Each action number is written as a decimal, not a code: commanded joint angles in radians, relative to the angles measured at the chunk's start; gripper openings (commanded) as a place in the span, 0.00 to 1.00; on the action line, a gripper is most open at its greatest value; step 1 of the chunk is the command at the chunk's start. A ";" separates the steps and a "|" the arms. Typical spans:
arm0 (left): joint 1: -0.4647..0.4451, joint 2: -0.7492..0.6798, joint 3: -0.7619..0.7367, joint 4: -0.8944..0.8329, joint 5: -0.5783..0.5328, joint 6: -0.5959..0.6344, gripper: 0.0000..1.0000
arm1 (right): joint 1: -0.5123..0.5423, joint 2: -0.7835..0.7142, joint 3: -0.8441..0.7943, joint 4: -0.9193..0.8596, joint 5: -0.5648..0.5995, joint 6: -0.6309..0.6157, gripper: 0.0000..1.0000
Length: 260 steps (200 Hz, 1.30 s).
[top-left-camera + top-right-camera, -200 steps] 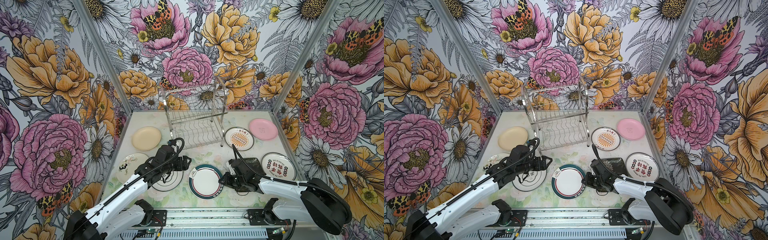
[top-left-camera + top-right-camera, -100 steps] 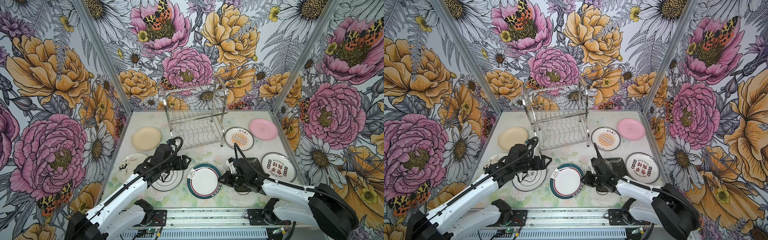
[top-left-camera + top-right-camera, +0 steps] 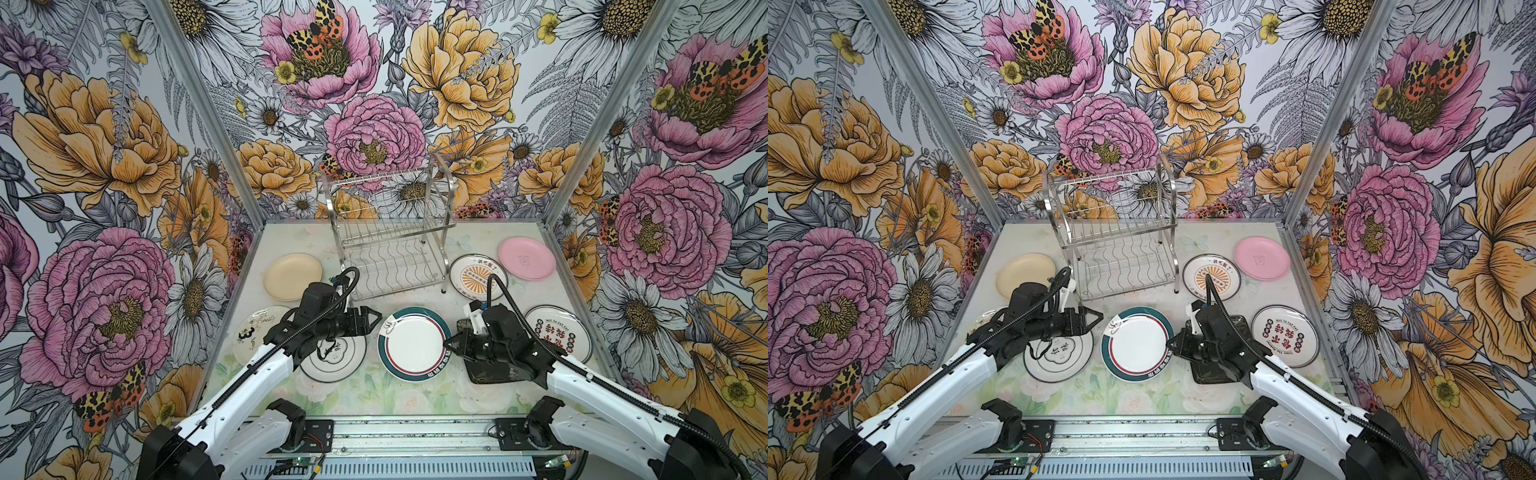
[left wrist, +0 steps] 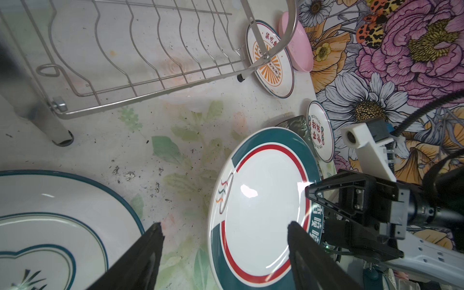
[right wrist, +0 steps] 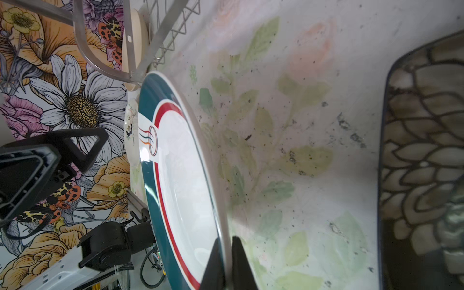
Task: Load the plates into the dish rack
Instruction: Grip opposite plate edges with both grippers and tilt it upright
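The teal-rimmed plate [image 3: 414, 343] stood in front of the dish rack [image 3: 390, 249], between the two arms, in both top views. A second earlier it lay flat on the tabletop [image 3: 374, 399]. Its right rim had since risen, pinched between the closed fingers of the right pincer [image 3: 446, 344]. The face tilted toward the left arm, logo side nearest the left pincer [image 3: 376, 322]. Being round, the plate had no long axis. The left pincer gaped wide, holding nothing, its jaws slightly closer than before.
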 commanded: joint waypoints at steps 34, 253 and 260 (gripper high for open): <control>0.052 0.021 -0.046 0.173 0.227 -0.046 0.62 | -0.035 0.005 0.136 0.007 -0.035 -0.061 0.00; 0.031 0.148 -0.048 0.468 0.357 -0.207 0.00 | -0.107 0.203 0.314 0.111 -0.319 -0.187 0.32; 0.030 0.150 -0.045 0.474 0.364 -0.212 0.00 | -0.109 0.216 0.323 0.126 -0.342 -0.189 0.33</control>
